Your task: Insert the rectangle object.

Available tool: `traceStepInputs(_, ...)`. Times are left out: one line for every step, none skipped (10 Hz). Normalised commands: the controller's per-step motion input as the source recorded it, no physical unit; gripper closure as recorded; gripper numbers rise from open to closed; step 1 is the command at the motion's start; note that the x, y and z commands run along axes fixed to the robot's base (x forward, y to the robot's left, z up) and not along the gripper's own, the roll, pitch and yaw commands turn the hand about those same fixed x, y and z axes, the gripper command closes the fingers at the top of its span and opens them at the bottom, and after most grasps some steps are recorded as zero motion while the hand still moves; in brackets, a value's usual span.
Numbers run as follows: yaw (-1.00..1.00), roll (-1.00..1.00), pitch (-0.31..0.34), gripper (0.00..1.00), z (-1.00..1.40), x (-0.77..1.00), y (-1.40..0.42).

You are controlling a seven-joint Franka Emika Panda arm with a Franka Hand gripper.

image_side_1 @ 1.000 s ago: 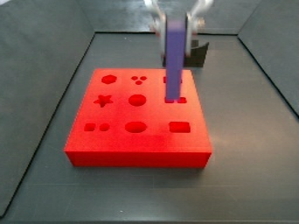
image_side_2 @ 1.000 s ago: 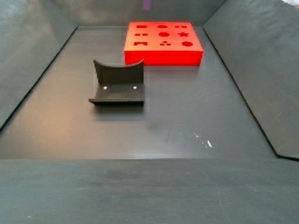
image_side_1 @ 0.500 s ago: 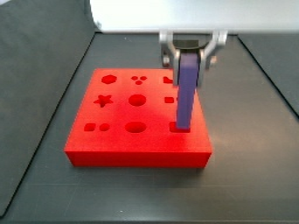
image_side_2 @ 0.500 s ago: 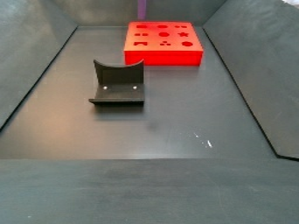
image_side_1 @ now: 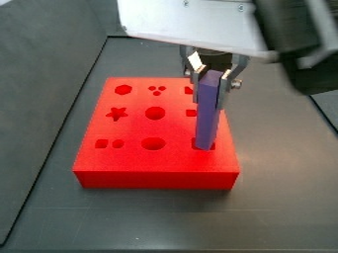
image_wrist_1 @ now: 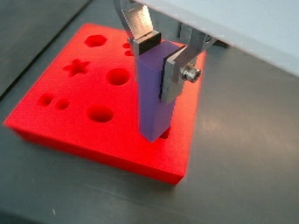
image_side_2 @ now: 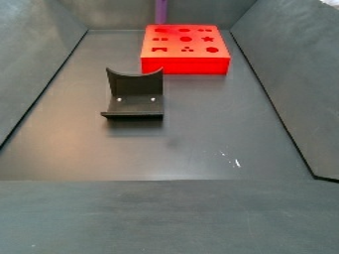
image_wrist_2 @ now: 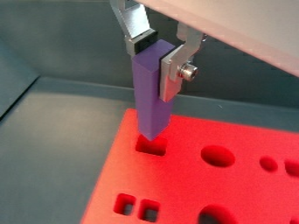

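Observation:
The rectangle object (image_side_1: 208,111) is a slim purple-blue bar that stands upright, with its lower end just above the rectangular hole at the near right corner of the red block (image_side_1: 136,128). My gripper (image_side_1: 211,73) is shut on the bar's upper part. Both wrist views show the bar (image_wrist_1: 155,101) (image_wrist_2: 149,98) between the silver fingers (image_wrist_1: 176,73) (image_wrist_2: 172,70), its foot above the hole (image_wrist_2: 149,147). In a side view only the bar's tip (image_side_2: 161,9) shows behind the red block (image_side_2: 185,63); the gripper is out of that view.
A dark grey curved holder (image_side_2: 133,95) stands on the dark floor, apart from the block. The block's other shaped holes (image_side_1: 154,114) are empty. Sloping grey walls (image_side_2: 40,79) enclose the floor on both sides.
The gripper has carried the bar to the rectangular hole and gone down. The bar's lower end is now just above the hole.

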Motion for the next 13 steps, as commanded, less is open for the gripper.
traceStepInputs(-0.91,0.21,0.0,1.0,-0.04,0.0,0.0)
traceStepInputs(-0.81,0.28,0.047,1.0,-0.14,0.0,0.0)
traceStepInputs(-0.83,0.28,0.044,1.0,-0.14,0.0,0.0)
traceStepInputs(-0.84,0.27,0.036,1.0,-0.12,0.0,0.0)
traceStepInputs(-0.85,0.26,0.021,1.0,-0.1,0.0,0.0)
traceStepInputs(-0.87,0.25,0.02,1.0,-0.07,0.0,0.0)
traceStepInputs(-0.87,0.23,0.059,1.0,-0.01,-0.04,0.0)
traceStepInputs(-0.85,0.22,0.081,1.0,0.0,-0.02,0.0)
traceStepInputs(-0.86,0.22,0.067,1.0,0.0,-0.02,0.0)
traceStepInputs(-0.84,0.23,0.016,1.0,0.0,0.0,0.0)
traceStepInputs(-0.8,0.22,0.0,1.0,0.0,0.05,0.0)
traceStepInputs(-0.83,0.21,0.0,1.0,0.0,0.05,0.0)
traceStepInputs(-0.87,0.16,-0.003,1.0,0.0,0.1,0.0)
